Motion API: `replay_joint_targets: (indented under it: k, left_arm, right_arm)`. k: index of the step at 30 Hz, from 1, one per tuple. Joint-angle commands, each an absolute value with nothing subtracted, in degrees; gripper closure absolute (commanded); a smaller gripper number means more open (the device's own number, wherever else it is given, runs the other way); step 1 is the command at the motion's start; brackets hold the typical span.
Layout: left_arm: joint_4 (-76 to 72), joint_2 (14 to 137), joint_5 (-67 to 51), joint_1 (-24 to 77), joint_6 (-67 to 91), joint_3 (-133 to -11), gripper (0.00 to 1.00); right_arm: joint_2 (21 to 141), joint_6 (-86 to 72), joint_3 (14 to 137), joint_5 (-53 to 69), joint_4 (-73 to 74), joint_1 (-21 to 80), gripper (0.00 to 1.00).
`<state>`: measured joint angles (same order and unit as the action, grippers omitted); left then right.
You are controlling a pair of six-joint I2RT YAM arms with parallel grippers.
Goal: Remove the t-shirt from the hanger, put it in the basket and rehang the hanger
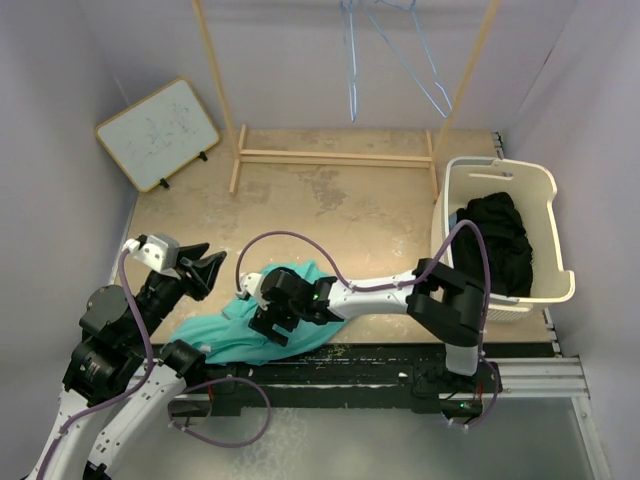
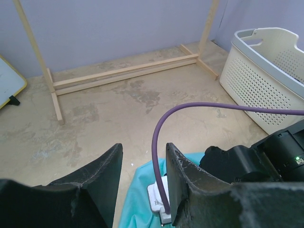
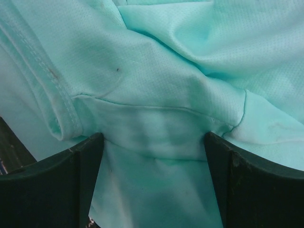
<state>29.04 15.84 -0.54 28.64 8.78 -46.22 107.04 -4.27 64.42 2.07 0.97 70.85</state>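
Two light blue wire hangers [image 1: 350,70] hang on the wooden rack [image 1: 335,155] at the back, and no shirt is on them. The green t-shirt [image 1: 215,340] lies in a crumpled heap on the table [image 1: 340,210], close to the near edge and well apart from the rack. I see no hanger inside it, though the folds could hide one. So I think the job is almost done.

The right gripper [image 3: 154,142] is low over the shirt. Its black fingers are spread wide, with a fold of cloth between them, but they are not squeezing it. The left gripper [image 2: 143,152] is up in the air beside the shirt, spread apart and holding nothing.

Next, I think the right gripper should close on the fold of cloth between its fingers.

The shirt is thin and soft, with tiny holes like sports cloth and a stitched hem. It is floppy and will bunch up. The hangers are thin bent wire. To the right stands a white plastic basket [image 1: 500,165] with small holes, holding black clothes [image 1: 500,240].
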Motion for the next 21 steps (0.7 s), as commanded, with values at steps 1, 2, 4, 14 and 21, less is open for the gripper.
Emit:
replay_joint_targets:
  k: [1, 2, 4, 14, 21]
  left_arm:
    - [28.04, 16.12, 0.61, 28.65, 9.68, -46.32, 0.55]
    - [28.04, 16.14, 0.62, 28.67, 9.62, -46.32, 0.55]
    - [28.03, 16.26, 0.68, 28.65, 9.58, -46.27, 0.55]
    - [28.38, 16.25, 0.97, 28.65, 9.83, -46.41, 0.55]
    - [28.5, 16.63, 0.92, 28.65, 9.95, -46.49, 0.55]
  right_arm:
    - [108.66, -2.28, 67.37, 0.81, 2.48, 72.2, 0.15]
    - [109.31, -2.54, 67.51, 0.34, 2.86, 72.35, 0.2]
    - [110.89, -4.0, 68.44, -3.31, 4.33, 72.39, 0.38]
    - [99.68, -15.46, 64.74, -8.22, 3.36, 63.67, 1.0]
    - [72.5, -20.54, 62.18, -4.47, 8.56, 41.12, 1.0]
